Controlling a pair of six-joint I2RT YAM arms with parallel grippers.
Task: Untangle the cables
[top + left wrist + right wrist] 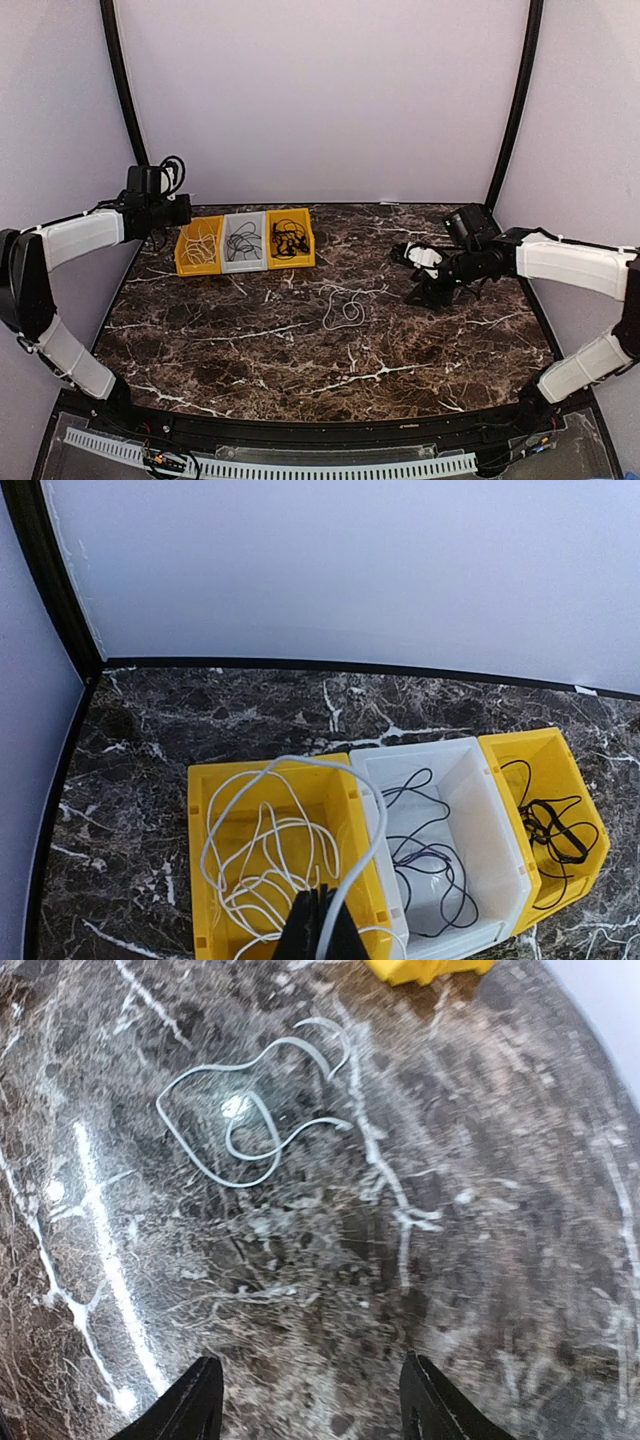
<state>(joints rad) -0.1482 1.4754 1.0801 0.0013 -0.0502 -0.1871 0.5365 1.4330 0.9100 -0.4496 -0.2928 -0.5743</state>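
My left gripper (324,925) is shut on a white cable (372,850) that arcs up from its fingers over the left yellow bin (200,860), where more white cable (262,880) lies in loops. In the top view this gripper (180,212) hovers at that bin's (184,262) left end. A dark grey cable (432,860) lies in the white bin (500,830), and a black cable (555,830) in the right yellow bin (590,805). A loose white cable (250,1120) lies on the marble table (345,305). My right gripper (312,1410) is open and empty, low over the table to the right of it (414,274).
The three bins stand in a row at the back left of the dark marble table (300,370). Pale walls close the back and sides, with black posts (515,100) in the corners. A corner of a yellow bin (430,968) shows at the top of the right wrist view.
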